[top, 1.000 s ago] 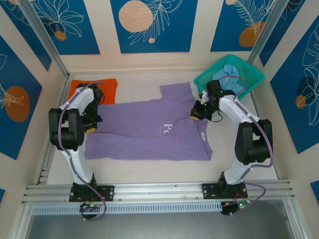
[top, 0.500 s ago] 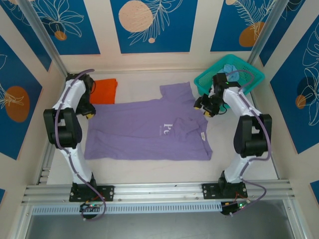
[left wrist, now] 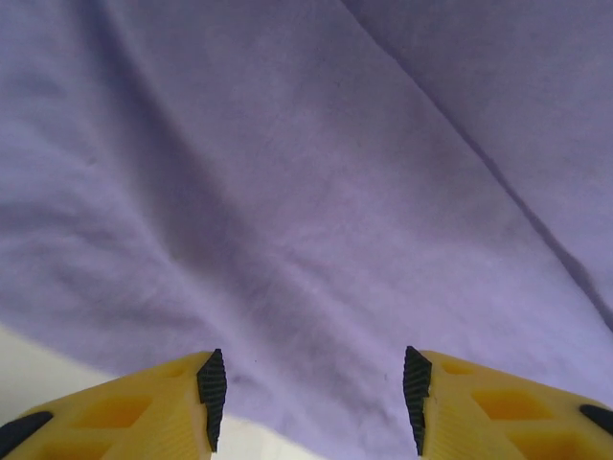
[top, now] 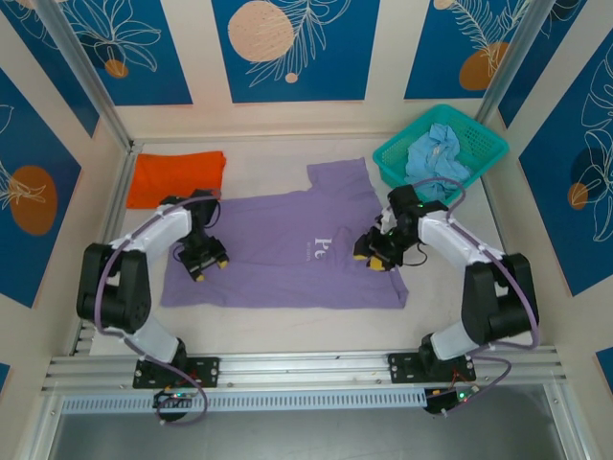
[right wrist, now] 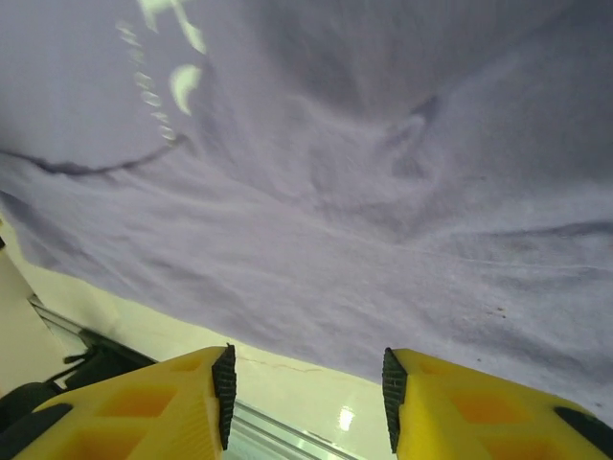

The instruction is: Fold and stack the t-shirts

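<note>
The lavender-purple t-shirt (top: 287, 249) with white chest lettering lies spread flat across the middle of the table. My left gripper (top: 206, 261) hovers open over its left part, purple cloth (left wrist: 316, 211) below the yellow fingers (left wrist: 144, 412). My right gripper (top: 374, 257) hovers open over the shirt's right part near the lettering; the cloth (right wrist: 364, 192) and its hem show beyond the fingers (right wrist: 479, 412). A folded bright orange t-shirt (top: 177, 175) lies at the back left. The pale blue t-shirt (top: 436, 151) is crumpled in the basket.
A teal mesh basket (top: 484, 144) stands at the back right corner. Walls with blue panels close in the table on three sides. A metal rail (top: 306, 369) runs along the near edge by the arm bases.
Both grippers have come in from the back of the table and out over the purple shirt, the left from beside the orange shirt, the right from near the basket.
</note>
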### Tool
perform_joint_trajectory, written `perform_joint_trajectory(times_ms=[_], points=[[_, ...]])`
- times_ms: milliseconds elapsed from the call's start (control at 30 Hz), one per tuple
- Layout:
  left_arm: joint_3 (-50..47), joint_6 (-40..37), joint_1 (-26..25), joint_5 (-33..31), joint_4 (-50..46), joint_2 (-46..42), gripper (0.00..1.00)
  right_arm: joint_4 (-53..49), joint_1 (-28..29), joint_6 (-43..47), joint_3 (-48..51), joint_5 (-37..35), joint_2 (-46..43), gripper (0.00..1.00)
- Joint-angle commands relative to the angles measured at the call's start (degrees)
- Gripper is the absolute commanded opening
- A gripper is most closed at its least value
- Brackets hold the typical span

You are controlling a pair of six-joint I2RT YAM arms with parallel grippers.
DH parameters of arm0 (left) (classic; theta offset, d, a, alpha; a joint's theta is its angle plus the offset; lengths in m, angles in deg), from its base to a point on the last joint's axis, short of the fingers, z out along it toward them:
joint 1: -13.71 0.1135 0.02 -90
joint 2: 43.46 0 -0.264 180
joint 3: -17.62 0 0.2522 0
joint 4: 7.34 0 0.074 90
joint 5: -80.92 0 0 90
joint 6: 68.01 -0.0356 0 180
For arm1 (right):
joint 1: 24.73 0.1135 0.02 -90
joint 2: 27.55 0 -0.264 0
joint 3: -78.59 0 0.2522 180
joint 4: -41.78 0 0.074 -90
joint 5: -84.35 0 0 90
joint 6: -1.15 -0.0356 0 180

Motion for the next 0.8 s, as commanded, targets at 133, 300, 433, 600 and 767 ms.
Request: perform_joint_trajectory(times_ms=[133,300,433,600,767], points=[[-8.0,6.1,3.8,-9.0,1.5,1.8,0.57,1.0,0.2,-7.1,5.7,-2.1,8.3,0.45],[-11.9,7.5,6.2,-8.9,3.9,2.6,0.6,-1.0,0.5,-10.9,6.0,-6.8,8.4,0.49],[-11.0,8.9,6.6,-14.1,0.3,0.5,0.64,-3.0,-0.2,-12.6,7.6,-10.2,8.3,0.54],[-12.7,8.2,8.2,-15.5,-2.7,-4.4,0.73,-3.6,-2.5,-14.1,9.5,-12.0,5.1,0.58],[-14.2,7.9,9.1,-15.3,-3.1,-5.5,0.77,-2.8,-6.1,-15.3,13.3,-12.1,1.6,0.62]])
